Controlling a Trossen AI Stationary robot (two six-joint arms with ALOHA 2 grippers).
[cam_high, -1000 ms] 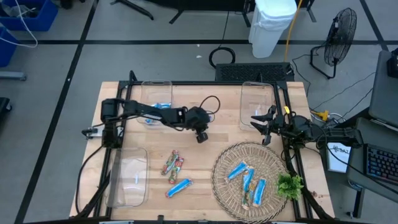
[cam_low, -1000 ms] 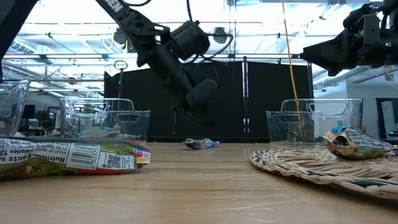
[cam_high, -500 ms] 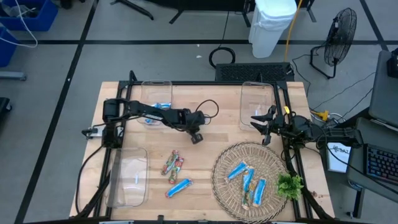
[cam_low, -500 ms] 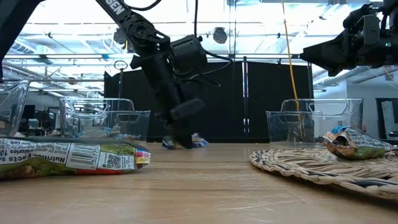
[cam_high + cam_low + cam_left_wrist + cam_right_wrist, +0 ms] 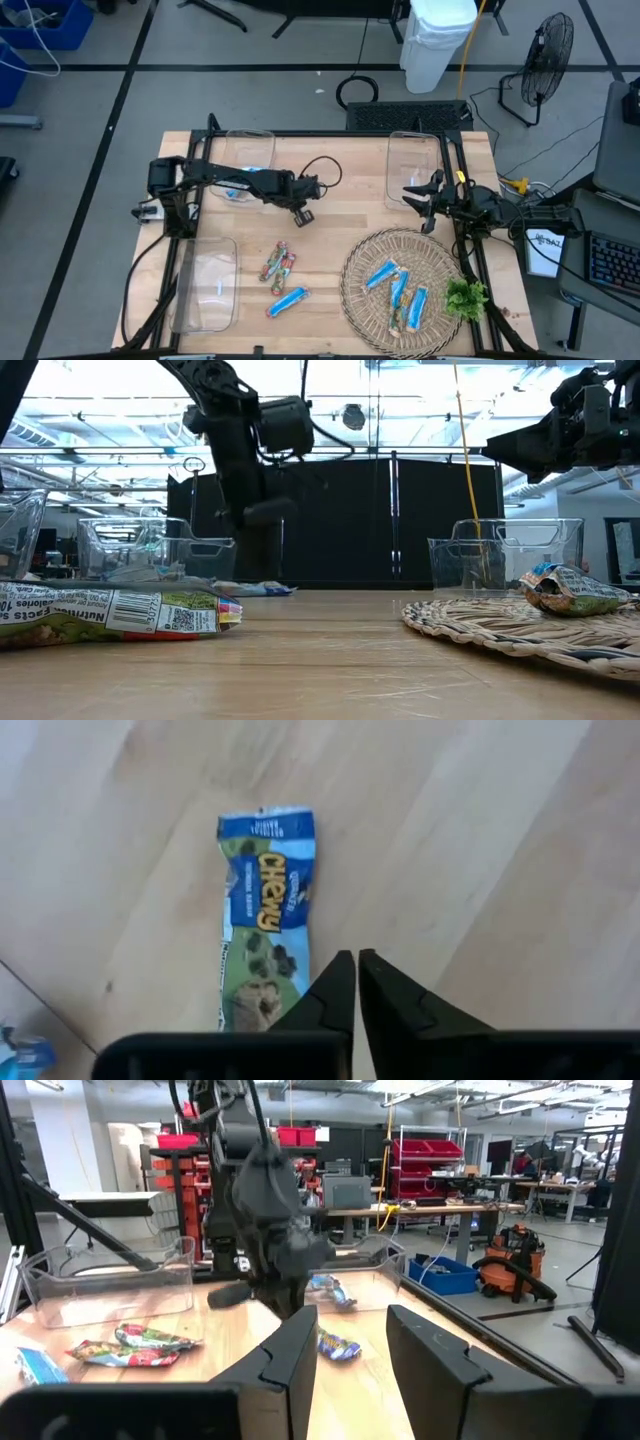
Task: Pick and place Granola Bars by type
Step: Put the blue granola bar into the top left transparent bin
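Left hand (image 5: 355, 960) clenched, empty; blue granola bar (image 5: 262, 915) flat on table (image 5: 500, 840) just beside fingertips. Risk: closed fingers push bar aside. Right hand (image 5: 350, 1330) released, idle.

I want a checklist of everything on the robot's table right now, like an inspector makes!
Surface: wooden table, with three clear bins near its corners and a round wicker mat.
Job's things: blue bars on the mat, one blue bar on the wood under the left gripper, one near the table's front; multicoloured bars near the middle.
Clutter: green leafy sprig beside the mat.
Grippers: left gripper shut, holding nothing, over the table; right gripper open, waiting at the right edge.
Cables: black cable looped on the left arm.
Surroundings: fan, white bin, keyboard.
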